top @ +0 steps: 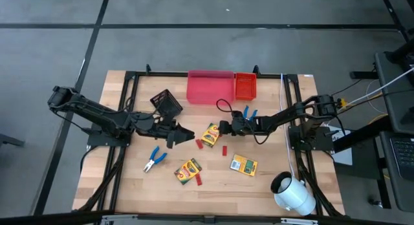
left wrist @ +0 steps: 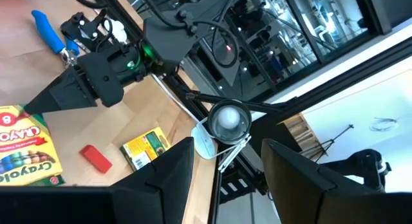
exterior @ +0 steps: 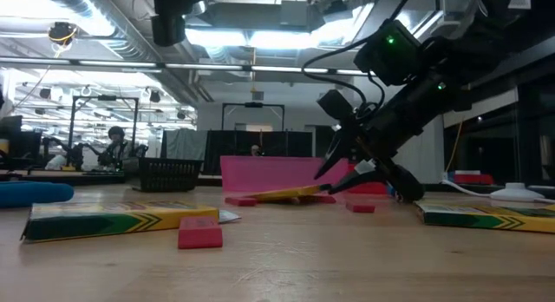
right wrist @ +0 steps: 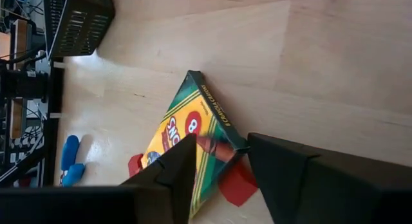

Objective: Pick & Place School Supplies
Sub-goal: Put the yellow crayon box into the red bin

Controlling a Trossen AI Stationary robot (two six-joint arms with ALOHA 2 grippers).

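Observation:
Three yellow-and-green crayon boxes lie mid-table: one (top: 209, 135) at my right gripper (top: 220, 129), one (top: 187, 171) near the front, one (top: 244, 165) to the right. Red pieces (top: 224, 149) (top: 199, 143) (top: 198, 180) are scattered around them. One pair of blue-handled pliers (top: 154, 159) lies front-left, and another (top: 248, 113) lies by my right arm. My left gripper (top: 187, 136) hovers open just left of the middle box, holding nothing. My right gripper (right wrist: 222, 147) is closing at the middle crayon box's nearest corner (right wrist: 219, 141), but does not grip it yet. The fingers slant down at it from the table's right. In the low view that end (exterior: 323, 191) sits slightly raised, the other end on the table.
A pink bin (top: 209, 86) and an orange bin (top: 244, 85) stand at the far edge, and a black mesh bin (top: 167, 103) stands far-left of centre. The white cylinder (top: 292, 192) lies at the front-right corner. Black frame rails run along both table sides.

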